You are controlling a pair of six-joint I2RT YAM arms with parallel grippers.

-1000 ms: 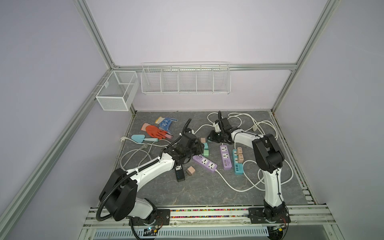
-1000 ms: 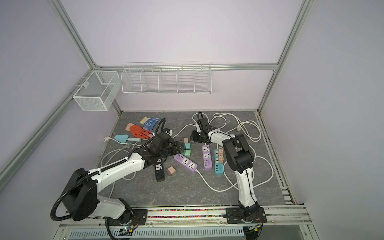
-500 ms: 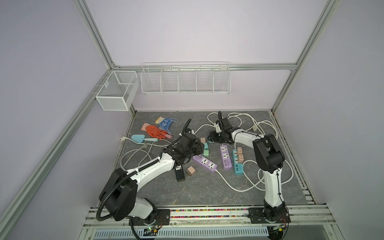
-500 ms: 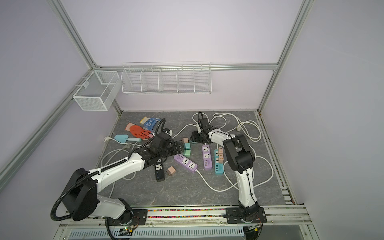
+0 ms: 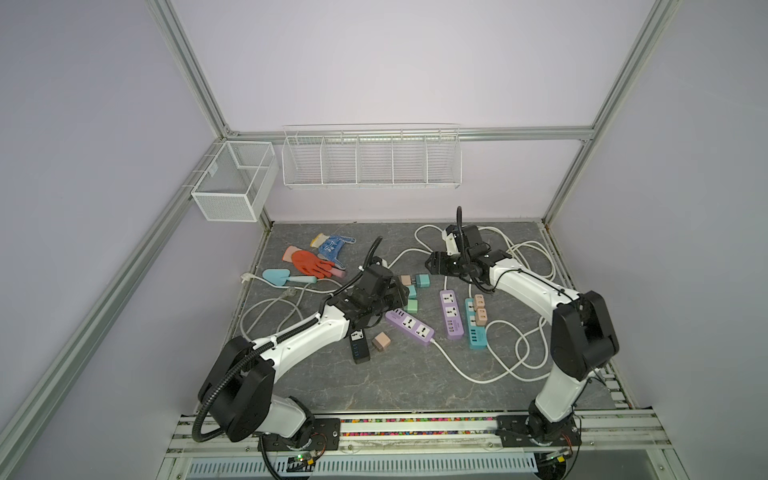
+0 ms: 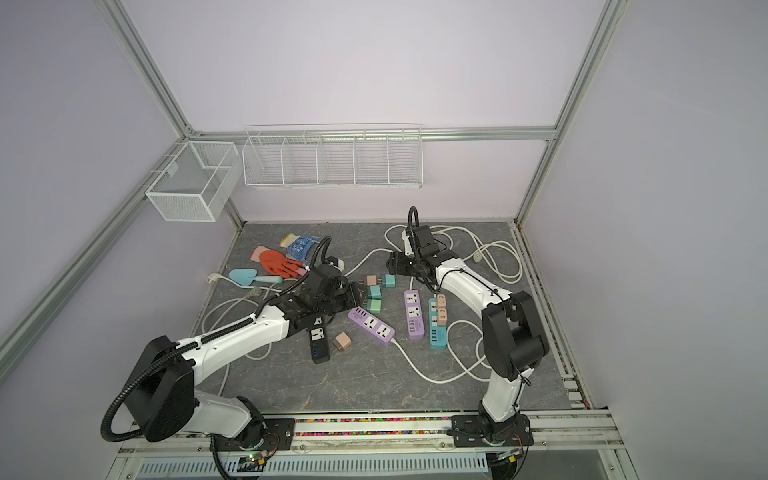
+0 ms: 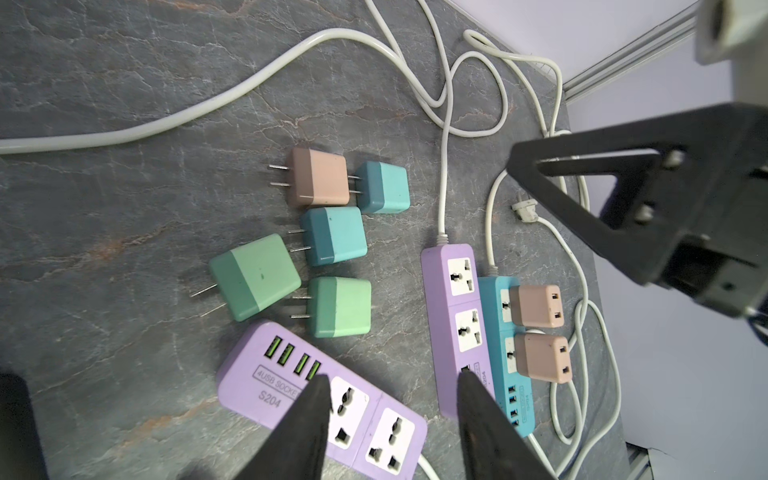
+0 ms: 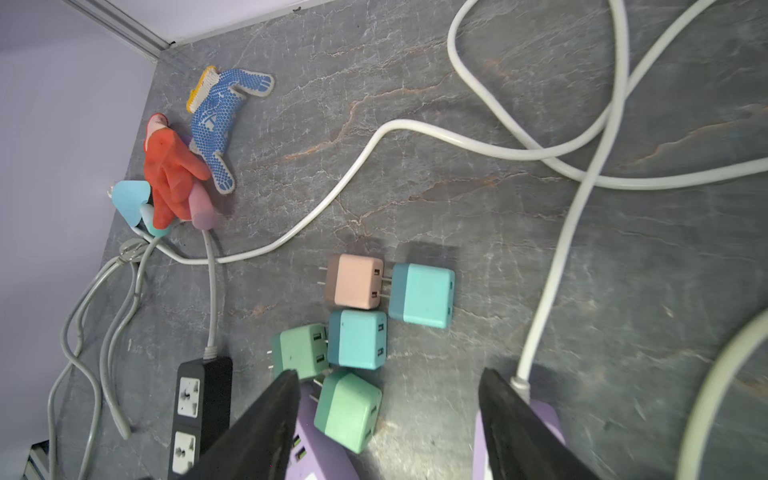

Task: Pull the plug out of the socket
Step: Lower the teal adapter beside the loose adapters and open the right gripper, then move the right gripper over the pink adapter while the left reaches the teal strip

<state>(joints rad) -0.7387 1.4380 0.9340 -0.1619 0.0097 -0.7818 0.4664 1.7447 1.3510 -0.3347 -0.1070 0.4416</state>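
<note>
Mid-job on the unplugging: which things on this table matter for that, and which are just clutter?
Job:
- teal power strip, two pink plugs still seated in it
- purple strips, sockets empty
- black strip
- loose plugs, already out

Lying about:
- orange glove
- blue glove
- trowel
- wire baskets

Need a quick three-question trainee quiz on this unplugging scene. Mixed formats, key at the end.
1. True or false: two pink plugs sit in the blue power strip.
2. The right end effector is: A) open and empty, B) shut on a plug, C) shut on a cable.
3. Fill in: the left wrist view shows ___ loose plugs lying unplugged on the table.

Key: 1 true; 2 A; 3 five.
</note>
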